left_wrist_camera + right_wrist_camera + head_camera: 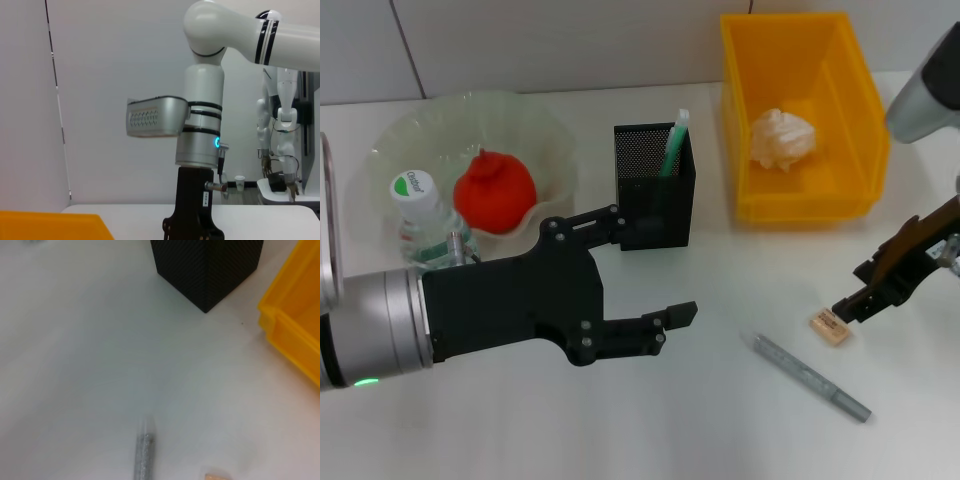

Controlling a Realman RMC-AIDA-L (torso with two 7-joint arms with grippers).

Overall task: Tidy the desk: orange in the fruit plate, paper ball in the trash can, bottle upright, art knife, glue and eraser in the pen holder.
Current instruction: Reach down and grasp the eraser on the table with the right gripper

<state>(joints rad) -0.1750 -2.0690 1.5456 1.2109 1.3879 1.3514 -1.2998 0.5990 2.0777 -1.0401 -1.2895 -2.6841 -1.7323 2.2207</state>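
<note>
Legibly, the white cap of the bottle (417, 190) carries green lettering, too small to spell out with certainty; the bottle stands upright at the near edge of the fruit plate (535, 125), its green-banded label partly hidden behind the left arm. The left hand (655, 270), matte black with bolted joints, hangs over the table (650, 420) just in front of the pen holder (655, 190); its fingers are spread wide, one reaching toward the holder's base and the other pointing right, and they grip nothing. The right hand (850, 305), dark with brown parts, reaches in from the right edge, its tip right beside the eraser (829, 328), a small beige block with a printed band that cannot be read; whether its fingers are parted or pressed together cannot be told. The orange (495, 192), red-orange and slightly wrinkled, sits inside the translucent, pale-green, wavy-rimmed plate. The crumpled white paper ball (782, 138) lies in the bright yellow plastic trash can (800, 205). The square black mesh pen holder contains a green-and-white stick standing upright. A slim grey art knife (810, 377), metallic and speckled in the right wrist view, lies diagonally on the smooth white table near the eraser.
</note>
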